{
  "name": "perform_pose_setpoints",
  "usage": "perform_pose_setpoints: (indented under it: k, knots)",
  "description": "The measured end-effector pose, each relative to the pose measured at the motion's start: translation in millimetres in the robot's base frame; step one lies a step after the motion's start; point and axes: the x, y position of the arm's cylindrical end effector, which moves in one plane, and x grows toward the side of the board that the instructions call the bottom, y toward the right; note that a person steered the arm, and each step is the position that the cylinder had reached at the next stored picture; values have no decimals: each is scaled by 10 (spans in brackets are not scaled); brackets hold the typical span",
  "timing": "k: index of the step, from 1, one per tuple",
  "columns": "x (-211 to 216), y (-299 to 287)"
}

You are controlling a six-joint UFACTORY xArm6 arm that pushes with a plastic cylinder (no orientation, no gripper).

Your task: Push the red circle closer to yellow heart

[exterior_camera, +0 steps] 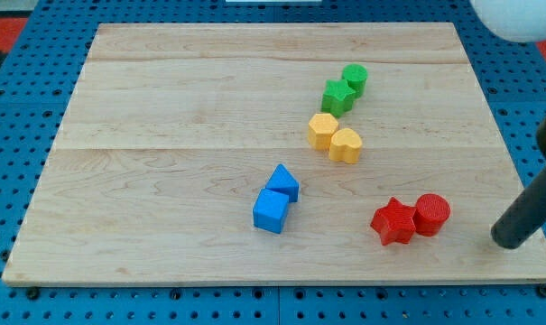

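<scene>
The red circle [432,214] stands near the board's lower right, touching a red star [394,221] on its left. The yellow heart [346,145] sits above them at the board's centre right, touching a yellow hexagon [323,130] on its upper left. My tip [506,241] is at the view's right edge, to the right of and slightly below the red circle, apart from it.
A green star [337,96] and a green circle [355,78] sit together above the yellow pair. A blue triangle-like block [282,181] and a blue cube [272,211] touch at lower centre. The wooden board [164,135] lies on a blue pegboard.
</scene>
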Motion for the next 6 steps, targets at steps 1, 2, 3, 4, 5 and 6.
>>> perform_pose_setpoints:
  k: [1, 2, 3, 4, 5, 6]
  knots:
    - [-40, -335]
    - [-66, -761]
    - [-269, -1080]
    - [-458, -1216]
    - [-593, -1216]
    - [-780, -1110]
